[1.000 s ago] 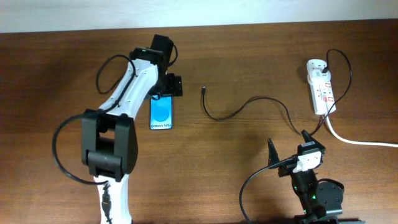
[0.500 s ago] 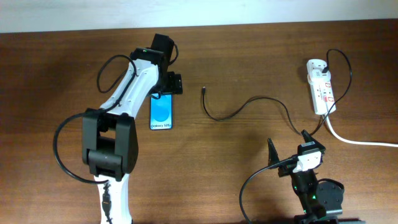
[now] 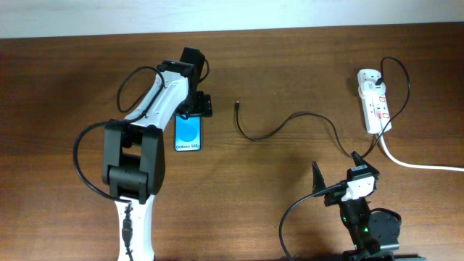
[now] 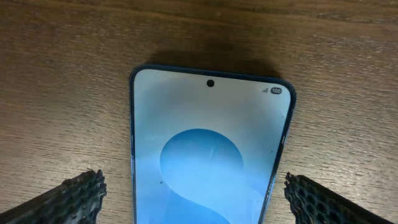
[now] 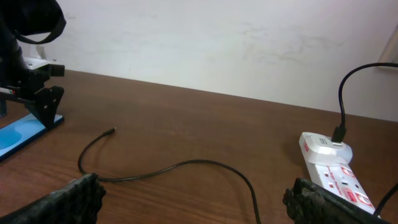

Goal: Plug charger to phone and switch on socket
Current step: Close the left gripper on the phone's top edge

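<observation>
One phone (image 3: pixel 188 133), one charger (image 3: pixel 299 114), one socket (image 3: pixel 375 101), one table (image 3: pixel 72 87).

The left wrist view's edge cuts off the phone's (image 4: pixel 210 155) lower half. Overhead the left tool (image 3: pixel 194 109) hides its top; we cannot read the socket's (image 3: pixel 375 101) switches.

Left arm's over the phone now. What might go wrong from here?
1. The left fingers straddle the phone lying flat; closing may skid or twist it rather than grip it.
2. The charger tip lies apart, right of the phone; pulling it over could tug the socket it's plugged into.
</observation>
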You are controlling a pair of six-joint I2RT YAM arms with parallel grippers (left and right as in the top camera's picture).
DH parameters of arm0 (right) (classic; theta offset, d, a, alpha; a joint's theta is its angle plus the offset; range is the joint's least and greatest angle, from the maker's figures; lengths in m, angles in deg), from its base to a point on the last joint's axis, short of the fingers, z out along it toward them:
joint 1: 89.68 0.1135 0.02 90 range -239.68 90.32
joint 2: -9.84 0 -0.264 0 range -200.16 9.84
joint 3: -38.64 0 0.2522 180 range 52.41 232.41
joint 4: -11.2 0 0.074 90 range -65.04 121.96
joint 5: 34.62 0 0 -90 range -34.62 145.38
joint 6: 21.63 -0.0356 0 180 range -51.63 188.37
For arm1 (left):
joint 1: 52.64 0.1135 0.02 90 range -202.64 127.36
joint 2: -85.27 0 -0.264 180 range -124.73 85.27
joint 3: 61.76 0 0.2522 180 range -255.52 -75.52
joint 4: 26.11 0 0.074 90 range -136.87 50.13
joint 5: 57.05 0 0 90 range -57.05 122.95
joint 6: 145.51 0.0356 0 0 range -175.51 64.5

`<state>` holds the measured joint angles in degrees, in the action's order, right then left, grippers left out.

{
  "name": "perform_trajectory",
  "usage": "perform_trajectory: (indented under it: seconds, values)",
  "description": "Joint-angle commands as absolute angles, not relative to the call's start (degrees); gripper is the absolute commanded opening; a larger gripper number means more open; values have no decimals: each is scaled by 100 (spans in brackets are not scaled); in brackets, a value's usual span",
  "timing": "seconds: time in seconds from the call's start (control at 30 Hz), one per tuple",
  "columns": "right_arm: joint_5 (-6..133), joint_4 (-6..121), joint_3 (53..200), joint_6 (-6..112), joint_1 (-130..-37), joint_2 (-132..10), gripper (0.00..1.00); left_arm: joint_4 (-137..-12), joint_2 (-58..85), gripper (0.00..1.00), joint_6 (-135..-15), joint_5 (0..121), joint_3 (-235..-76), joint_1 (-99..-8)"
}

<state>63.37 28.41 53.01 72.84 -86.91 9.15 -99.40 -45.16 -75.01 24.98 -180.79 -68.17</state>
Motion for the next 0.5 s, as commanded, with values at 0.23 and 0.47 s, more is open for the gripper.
perform_trajectory:
  seconds: [0.23, 0.47]
  values:
    - [6374, 2878, 5272, 7244, -8713, 963, 98, -9968, -4630, 99, -7514, 2478, -18129, -6788]
    - [6374, 2876, 5272, 7244, -8713, 963, 98, -9944, -4630, 100, -7189, 2712, -18129, -6786]
